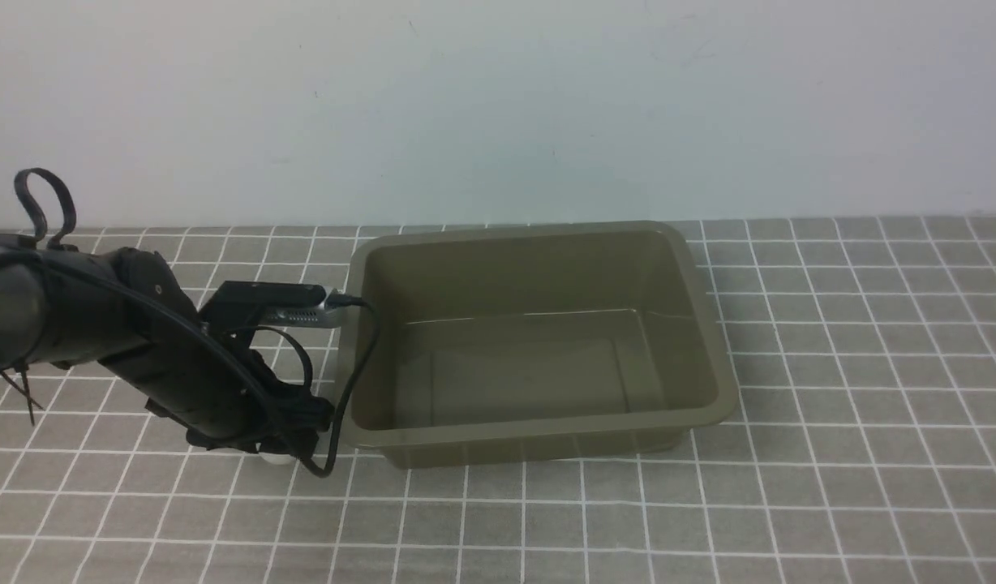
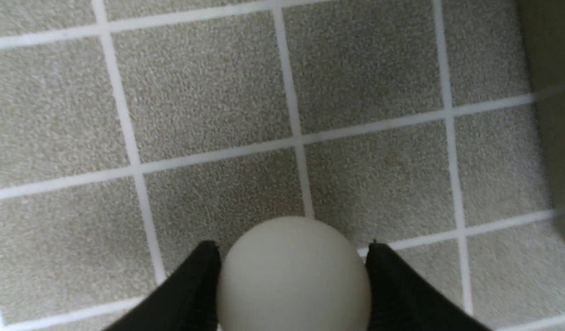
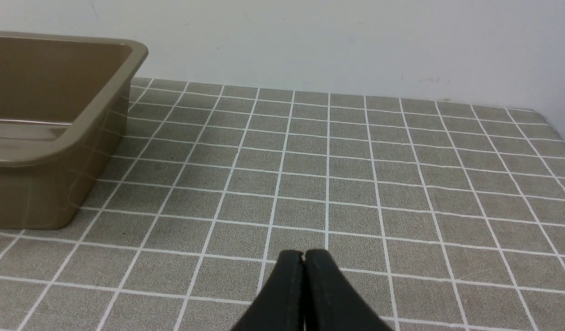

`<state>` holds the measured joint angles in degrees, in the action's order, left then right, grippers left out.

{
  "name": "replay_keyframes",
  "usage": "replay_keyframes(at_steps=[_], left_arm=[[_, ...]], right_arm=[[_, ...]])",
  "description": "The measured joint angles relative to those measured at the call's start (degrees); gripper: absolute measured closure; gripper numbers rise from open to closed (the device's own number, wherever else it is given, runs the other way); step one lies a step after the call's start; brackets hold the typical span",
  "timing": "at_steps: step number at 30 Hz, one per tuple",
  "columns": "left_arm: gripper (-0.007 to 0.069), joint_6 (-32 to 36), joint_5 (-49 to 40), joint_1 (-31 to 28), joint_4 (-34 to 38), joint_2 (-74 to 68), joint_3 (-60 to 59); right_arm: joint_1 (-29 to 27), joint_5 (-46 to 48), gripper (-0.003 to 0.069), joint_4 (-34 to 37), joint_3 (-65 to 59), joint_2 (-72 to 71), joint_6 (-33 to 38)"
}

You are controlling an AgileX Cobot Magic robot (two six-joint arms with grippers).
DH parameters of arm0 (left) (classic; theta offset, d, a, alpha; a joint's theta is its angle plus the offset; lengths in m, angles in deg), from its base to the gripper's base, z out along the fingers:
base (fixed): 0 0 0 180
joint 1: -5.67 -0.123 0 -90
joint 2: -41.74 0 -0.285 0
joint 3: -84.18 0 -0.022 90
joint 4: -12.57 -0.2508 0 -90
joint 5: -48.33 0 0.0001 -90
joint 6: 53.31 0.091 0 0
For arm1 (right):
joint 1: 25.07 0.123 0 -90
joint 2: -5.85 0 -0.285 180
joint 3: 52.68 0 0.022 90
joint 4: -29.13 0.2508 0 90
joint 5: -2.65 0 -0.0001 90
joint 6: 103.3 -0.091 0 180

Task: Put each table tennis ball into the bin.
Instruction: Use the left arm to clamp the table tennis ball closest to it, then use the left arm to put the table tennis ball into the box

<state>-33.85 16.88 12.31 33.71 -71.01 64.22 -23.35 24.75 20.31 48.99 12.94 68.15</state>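
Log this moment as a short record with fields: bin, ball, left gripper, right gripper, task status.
bin: olive-green bin, no ball seen inside
ball: white table tennis ball, outside, by the bin's near left corner
left gripper: fingers against both sides of the ball
right gripper: shut, holding nothing
status: ball not yet in the bin

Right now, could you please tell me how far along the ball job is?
Done: nothing yet; the bin holds no ball. In hand: the left gripper clasps the table tennis ball on both sides, low at the table beside the bin's left near corner. Left: lift the ball over the rim and release it. The right gripper is shut and holds nothing.
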Motion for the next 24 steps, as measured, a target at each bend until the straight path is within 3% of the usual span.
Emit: replay_keyframes(at_steps=[8, 14, 17, 20, 24], left_arm=[[0.0272, -4.88, -9.87, 0.58, -4.24, 8.95, 8.51], [0.0272, -4.1, -9.95, 9.4, -2.27, 8.93, 14.87], [0.0272, -8.19, -10.83, 12.68, -2.2, 5.16, 18.14], [0.0232, -10.91, -13.95, 14.02, -2.59, 1.34, 21.82], [0.0104, -12.29, -19.56, 14.83, -2.91, -2.65, 28.43]], right_arm=[[0.0, 0.0, 0.0668, 0.0, 0.0, 0.0, 0.28], [0.0, 0.0, 0.0668, 0.0, 0.0, 0.0, 0.69], [0.0, 0.0, 0.0668, 0.0, 0.0, 0.0, 0.73], [0.0, 0.0, 0.0668, 0.0, 0.0, 0.0, 0.73], [0.0, 0.0, 0.0668, 0.0, 0.0, 0.0, 0.74]])
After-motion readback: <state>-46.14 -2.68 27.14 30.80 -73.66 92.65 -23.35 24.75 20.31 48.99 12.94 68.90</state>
